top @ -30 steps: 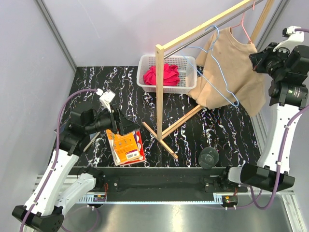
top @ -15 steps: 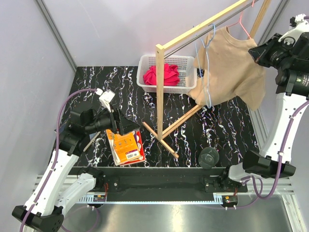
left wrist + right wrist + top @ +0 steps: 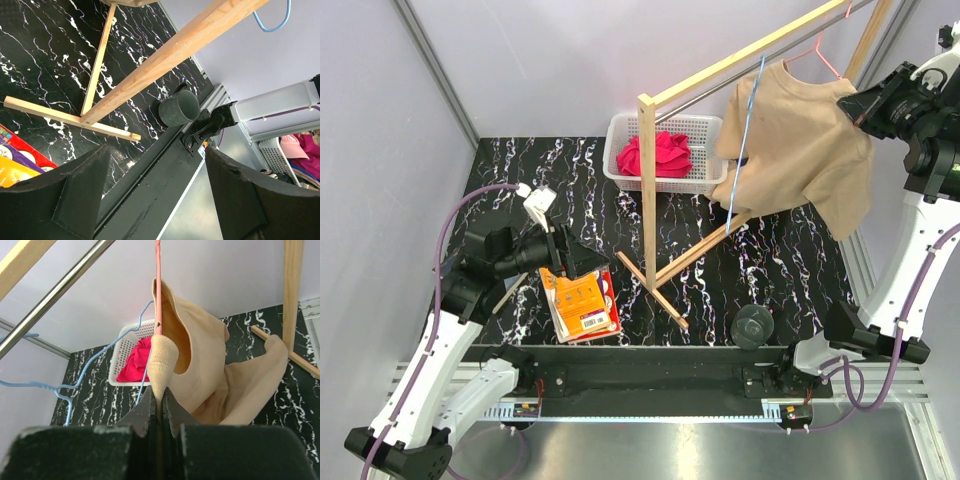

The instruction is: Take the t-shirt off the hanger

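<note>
Left gripper (image 3: 155, 165) sits wide open over the box (image 3: 582, 303), idle; further right the shirt (image 3: 800, 140) hangs on the pink hanger (image 3: 158, 290) off the rail (image 3: 60, 292); right gripper (image 3: 157, 402) is pinched on its shoulder; mid-pull I'd say, next needs that shoulder tugged clear without dragging the hanger along; black marbled table (image 3: 520, 170), plain pale walls (image 3: 570, 60).

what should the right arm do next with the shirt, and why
Probably pull the right claw sideways and down: it is shut on the t-shirt at the shoulder, and the pink hanger runs into the neck, so the fabric must slip off its arm.
</note>
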You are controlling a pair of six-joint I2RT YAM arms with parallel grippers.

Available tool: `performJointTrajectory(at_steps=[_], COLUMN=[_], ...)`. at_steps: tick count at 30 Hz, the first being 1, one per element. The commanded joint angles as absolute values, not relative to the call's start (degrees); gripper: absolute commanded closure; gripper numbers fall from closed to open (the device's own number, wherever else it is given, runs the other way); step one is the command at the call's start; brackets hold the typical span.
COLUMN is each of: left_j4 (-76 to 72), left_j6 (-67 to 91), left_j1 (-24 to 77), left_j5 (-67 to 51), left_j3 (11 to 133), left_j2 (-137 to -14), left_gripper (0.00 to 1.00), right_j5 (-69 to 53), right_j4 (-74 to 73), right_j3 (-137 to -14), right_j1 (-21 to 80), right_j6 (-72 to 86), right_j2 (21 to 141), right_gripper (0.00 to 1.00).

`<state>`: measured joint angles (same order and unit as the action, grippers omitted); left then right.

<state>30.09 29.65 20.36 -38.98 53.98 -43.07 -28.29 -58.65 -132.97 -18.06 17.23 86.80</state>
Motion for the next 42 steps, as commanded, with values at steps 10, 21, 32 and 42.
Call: performJointTrajectory(at_steps=[10, 21, 32, 42], left_j4=[28.1, 27.7, 27.5, 27.3], left_j6=[30.1, 30.1, 30.2, 30.1], left_j1=[20.6, 20.6, 20.6, 20.6], left_j5=[-38.8, -39.2, -39.0, -39.1], left_j3=[55.0, 55.4, 54.5, 54.6], left_j2=[-42.1, -42.6, -42.1, -42.3], left_gripper=[0.20, 0.20, 0.20, 0.20], right_j5=[-30.4, -30.1, -35.3, -31.0], right_j4=[-56.4, -58.0, -58.2, -58.2], right_j3=[-139.2, -143.7, -149.5, -142.8], right_j1=[-18.2, -18.1, -18.1, -18.2], right_j6=[22.7, 22.8, 22.6, 22.7], right_j2=[86.9, 87.1, 89.8, 89.9], right_gripper=[1.00, 1.00, 1.00, 1.00])
